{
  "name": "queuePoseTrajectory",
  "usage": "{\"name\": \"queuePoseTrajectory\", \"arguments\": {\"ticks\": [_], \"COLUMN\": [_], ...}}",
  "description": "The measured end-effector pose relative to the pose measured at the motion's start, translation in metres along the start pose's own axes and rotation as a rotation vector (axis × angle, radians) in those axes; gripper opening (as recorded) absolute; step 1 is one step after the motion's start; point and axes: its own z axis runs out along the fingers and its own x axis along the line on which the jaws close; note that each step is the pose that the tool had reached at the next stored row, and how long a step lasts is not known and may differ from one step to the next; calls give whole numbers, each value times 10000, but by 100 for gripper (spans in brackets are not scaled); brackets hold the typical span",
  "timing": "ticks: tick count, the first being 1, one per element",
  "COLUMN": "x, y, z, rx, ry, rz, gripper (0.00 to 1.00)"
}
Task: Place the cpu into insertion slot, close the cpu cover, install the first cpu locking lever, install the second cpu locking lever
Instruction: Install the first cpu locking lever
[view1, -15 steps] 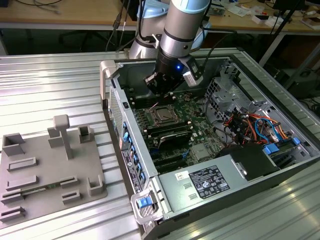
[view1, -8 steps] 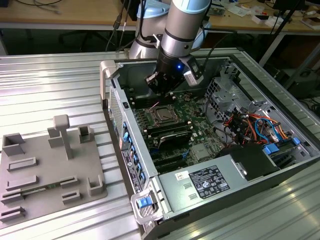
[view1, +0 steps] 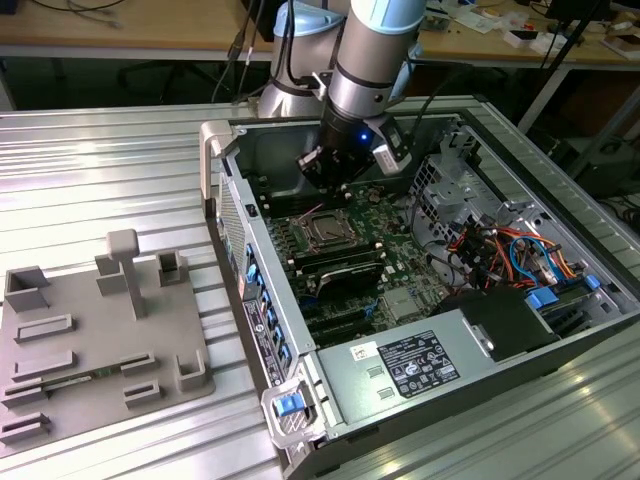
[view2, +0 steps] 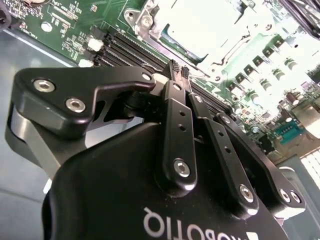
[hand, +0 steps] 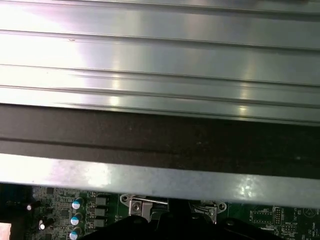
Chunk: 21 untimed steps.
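Over the open computer case (view1: 420, 300), which lies on its side on the ribbed metal tabletop (view1: 100, 170), the arm reaches down from the far edge with its black pincer (view1: 335, 172) inside the case, hanging just above the green motherboard (view1: 385, 225). In the second wrist view the pincer (view2: 179, 70) has its two fingertips (view2: 173, 66) pressed together with nothing between them. Just beyond them lies the processor socket. The cpu (view1: 328, 232) sits in that socket, near the middle of the board and just below the pincer in the exterior view. Its pale metal top (view2: 200, 25) is strongly lit in the second wrist view. The cpu cover (view1: 336, 246) appears to lie flat around it as a silver frame. Whether the locking levers are latched I cannot tell. Dark memory slots (view1: 340, 265) run beside the socket on the near side. Towards the exterior view's right are bundles of orange, red and blue cables (view1: 500, 250), and a power supply (view1: 400, 365) with a white label fills the near corner. A grey fixture plate (view1: 100, 340) with several upright blocks lies on the tabletop at the exterior view's left, well apart from the case. The first wrist view looks across the ribbed tabletop (hand: 160, 60) and the case wall (hand: 160, 140) to a strip of the board with small capacitors (hand: 76, 212).
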Motion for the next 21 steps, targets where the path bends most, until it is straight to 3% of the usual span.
{"name": "queuePoseTrajectory", "arguments": {"ticks": [13,21], "x": [-23,-17], "y": [-48,-44], "z": [78,58], "rx": [9,-10], "ry": [1,-1], "rz": [0,0], "gripper": [11,11]}}
